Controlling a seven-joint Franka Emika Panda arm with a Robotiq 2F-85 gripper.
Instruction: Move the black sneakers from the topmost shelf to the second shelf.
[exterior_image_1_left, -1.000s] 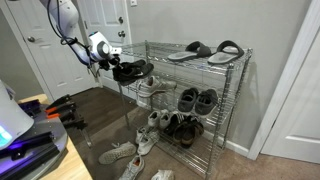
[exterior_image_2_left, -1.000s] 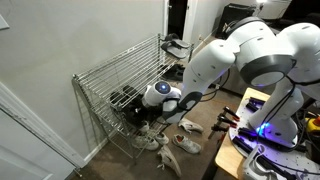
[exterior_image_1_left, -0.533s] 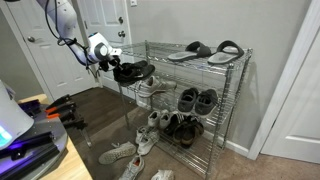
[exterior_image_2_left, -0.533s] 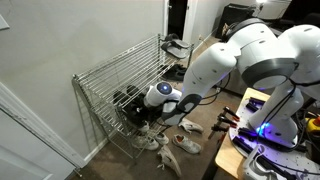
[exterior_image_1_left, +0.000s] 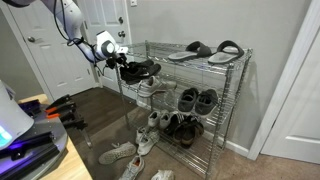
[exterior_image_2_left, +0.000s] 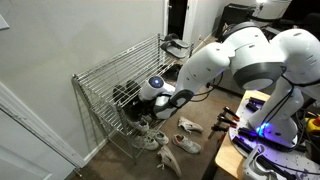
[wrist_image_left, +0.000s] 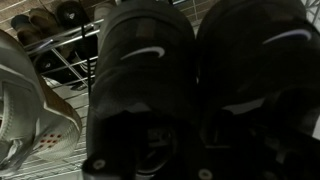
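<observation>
The pair of black sneakers (exterior_image_1_left: 139, 69) hangs at the open end of the wire shoe rack (exterior_image_1_left: 215, 100), just under the top shelf level. My gripper (exterior_image_1_left: 118, 62) is shut on their heels. In an exterior view the gripper (exterior_image_2_left: 152, 90) pushes the sneakers (exterior_image_2_left: 124, 95) in among the rack (exterior_image_2_left: 100, 75) wires. In the wrist view the two black sneakers (wrist_image_left: 145, 75) with white swooshes fill the frame. My fingers are lost in the dark there.
Grey slides (exterior_image_1_left: 197, 49) lie on the top shelf. White sneakers (exterior_image_1_left: 148, 90) and dark shoes (exterior_image_1_left: 197, 100) sit on the second shelf; a white sneaker (wrist_image_left: 30, 100) shows beside the black pair. More shoes lie on the lowest shelf and the floor (exterior_image_1_left: 118, 153).
My gripper has carried the black sneakers a little further in over the rack's shelf. Nothing else has moved.
</observation>
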